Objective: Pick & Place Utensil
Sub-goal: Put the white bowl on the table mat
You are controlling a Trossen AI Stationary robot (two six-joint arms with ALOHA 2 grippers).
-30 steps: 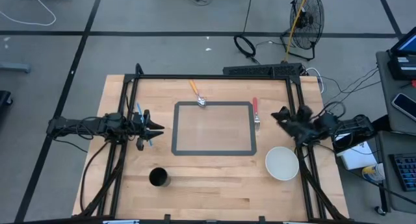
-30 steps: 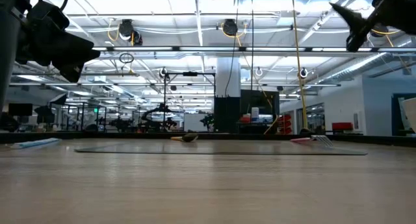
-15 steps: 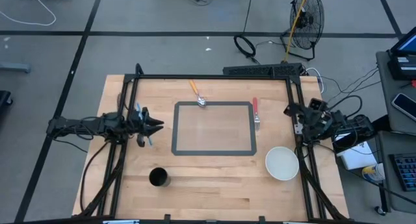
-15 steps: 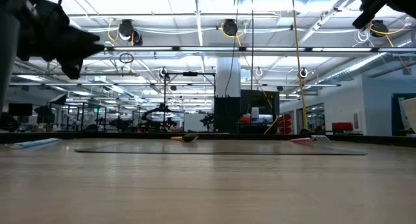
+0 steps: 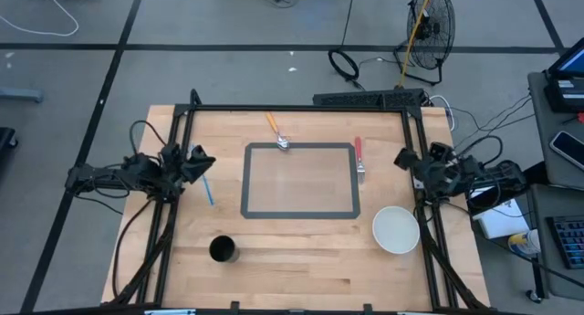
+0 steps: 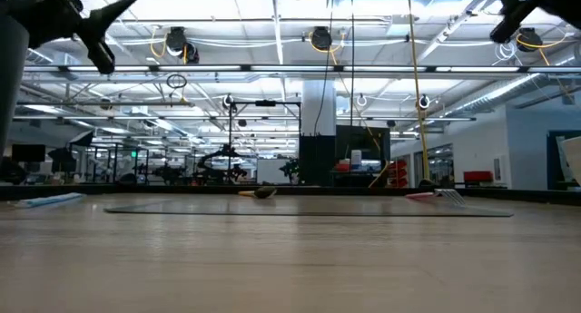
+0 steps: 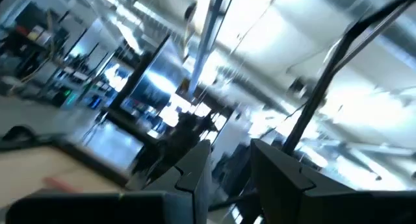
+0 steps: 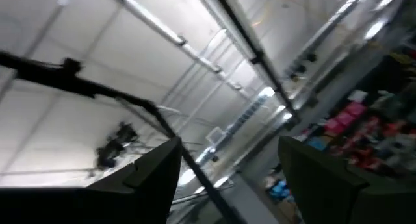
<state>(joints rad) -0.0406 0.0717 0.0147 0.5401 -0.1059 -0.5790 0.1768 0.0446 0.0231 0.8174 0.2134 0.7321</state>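
Note:
A blue utensil (image 5: 208, 189) lies flat on the wood table left of the grey-edged mat (image 5: 248, 180); it also shows in the low view (image 6: 45, 200). An orange-handled utensil (image 5: 276, 131) lies across the mat's far edge. A red-handled fork (image 5: 359, 158) lies at the mat's right edge. My left gripper (image 5: 203, 160) is open and empty, high above the table's left side, over the far part of the blue utensil, and points upward (image 7: 231, 149). My right gripper (image 5: 401, 158) is open and empty, raised at the right side (image 8: 231, 146).
A white bowl (image 5: 396, 229) stands at the near right of the mat. A black cup (image 5: 224, 249) stands at the near left. A black frame (image 5: 301, 108) runs along the table's far edge and sides. The mat's inside is bare.
My left gripper has risen, drawn back toward the table's left edge and tipped upward, still over the far part of the blue utensil, which stays on the table. My right gripper has risen and drawn back a little toward the right edge.

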